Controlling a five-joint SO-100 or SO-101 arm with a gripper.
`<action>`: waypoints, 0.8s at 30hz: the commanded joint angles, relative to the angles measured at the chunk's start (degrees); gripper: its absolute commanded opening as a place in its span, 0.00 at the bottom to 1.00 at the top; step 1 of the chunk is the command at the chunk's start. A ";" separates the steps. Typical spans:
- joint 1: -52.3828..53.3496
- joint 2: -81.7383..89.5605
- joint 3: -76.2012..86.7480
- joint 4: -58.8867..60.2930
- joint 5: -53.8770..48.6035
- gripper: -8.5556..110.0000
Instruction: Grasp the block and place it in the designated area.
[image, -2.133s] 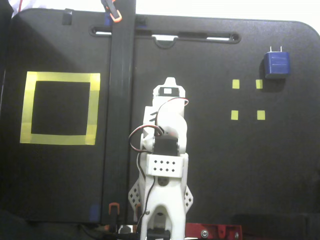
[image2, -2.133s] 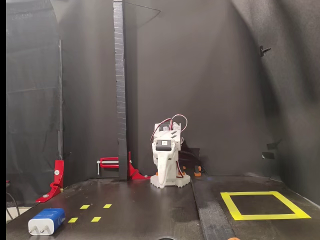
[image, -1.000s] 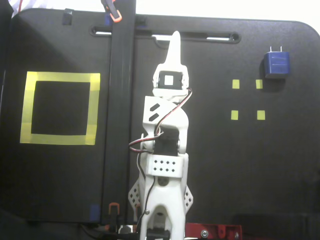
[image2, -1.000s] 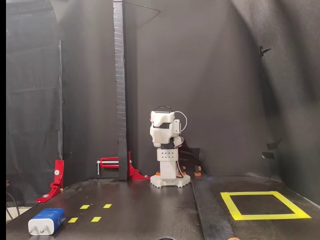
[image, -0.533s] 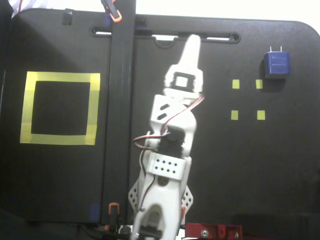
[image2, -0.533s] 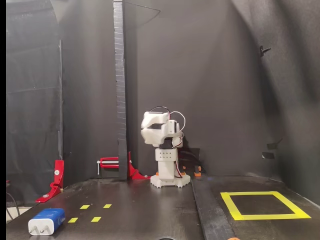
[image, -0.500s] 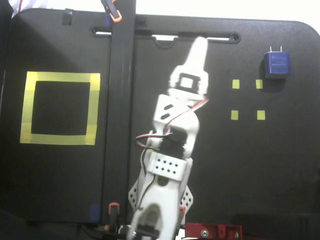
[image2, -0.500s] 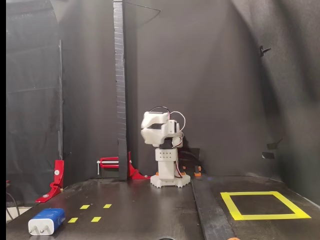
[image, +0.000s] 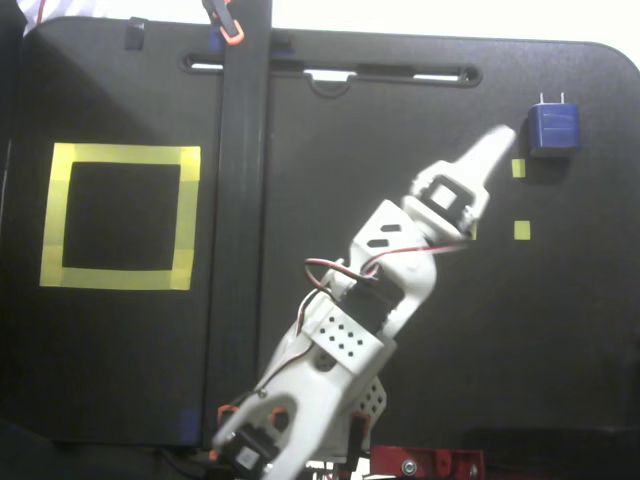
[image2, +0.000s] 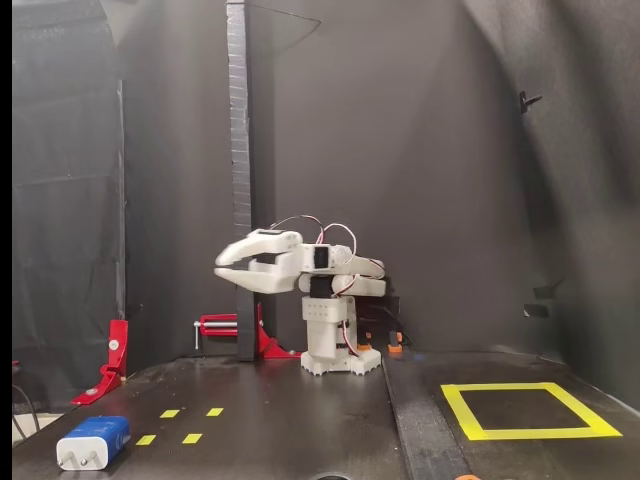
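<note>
The block (image: 552, 128), dark blue with two pale prongs, lies at the board's far right corner in a fixed view from above, and at the front left in the low fixed view (image2: 93, 442). The designated area is a yellow tape square (image: 120, 155) on the left from above, on the right from the front (image2: 520, 434). My gripper (image: 498, 142) points up and right, its tip just left of the block. From the front the gripper (image2: 222, 263) hangs level, high above the table, open by a narrow gap and holding nothing.
A tall black post (image2: 238, 180) stands left of the arm's base and a separate dark strip (image: 245, 200) lies flat on the table. Small yellow marks (image: 522, 230) lie below the block, some under the arm. Red clamps (image2: 112, 360) sit at the back left.
The arm has swung right in the view from above and stretched out toward the block. From the front, the gripper has tipped forward to level, pointing left. The block has not moved.
</note>
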 joint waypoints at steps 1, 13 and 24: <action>2.20 0.26 0.35 -0.26 0.00 0.07; 1.85 0.26 0.35 -0.44 0.35 0.07; 0.79 -21.80 -15.29 -3.60 3.60 0.07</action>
